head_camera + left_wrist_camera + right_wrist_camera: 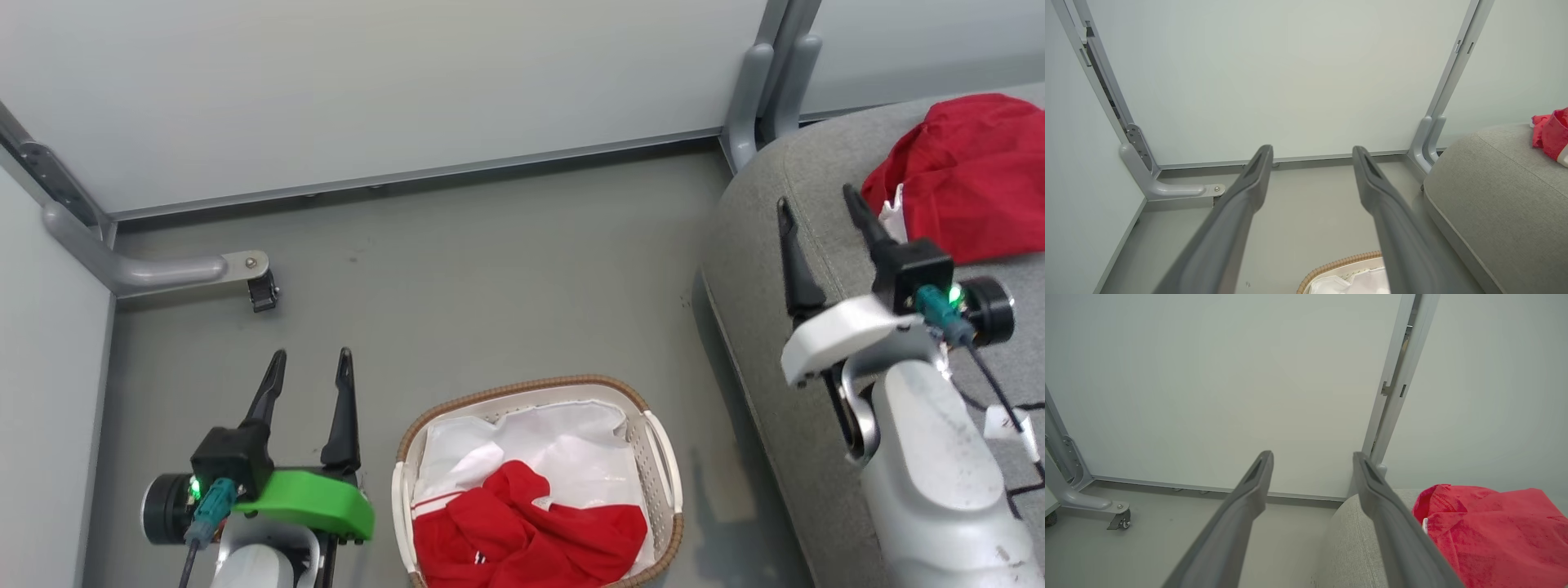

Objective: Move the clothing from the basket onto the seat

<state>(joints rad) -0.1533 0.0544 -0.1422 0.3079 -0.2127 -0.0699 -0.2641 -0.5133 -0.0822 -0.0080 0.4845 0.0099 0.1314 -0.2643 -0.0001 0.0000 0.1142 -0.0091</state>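
Our left hand (313, 353) stands wide and holds nothing. Its two long, dark, tapering fingers (343, 408) are parted above the bare grey floor (490, 269), just left of the basket (522, 386). A glossy green moulded shell (314, 505) caps its wrist. Our right hand (816, 196) is also spread and empty. It is poised over the rounded left edge of the seat (751, 245), with a smooth white shell (833, 331) at its wrist.

The basket is a small oval of white plastic with a finely perforated side wall, a handle slot at each end and a brown woven-look rim. Inside it we see a crumpled plain white liner cloth (563, 445). On top of that cloth, in the near half, a soft red garment (531, 531) lies heaped in loose folds, with a white band carrying thin red lines along its left edge.

A second red garment (971, 171) lies rumpled on the seat, just right of our right hand, and a scrap of white trim shows at its near corner. The seat is grey woven upholstery, plump and round-cornered, with a stitched seam running near its edge.

Beyond it stand pale, smooth wall panels (367, 82) joined by grey metal posts. At the left, a rounded metal foot (163, 273) ends in a small black caster.
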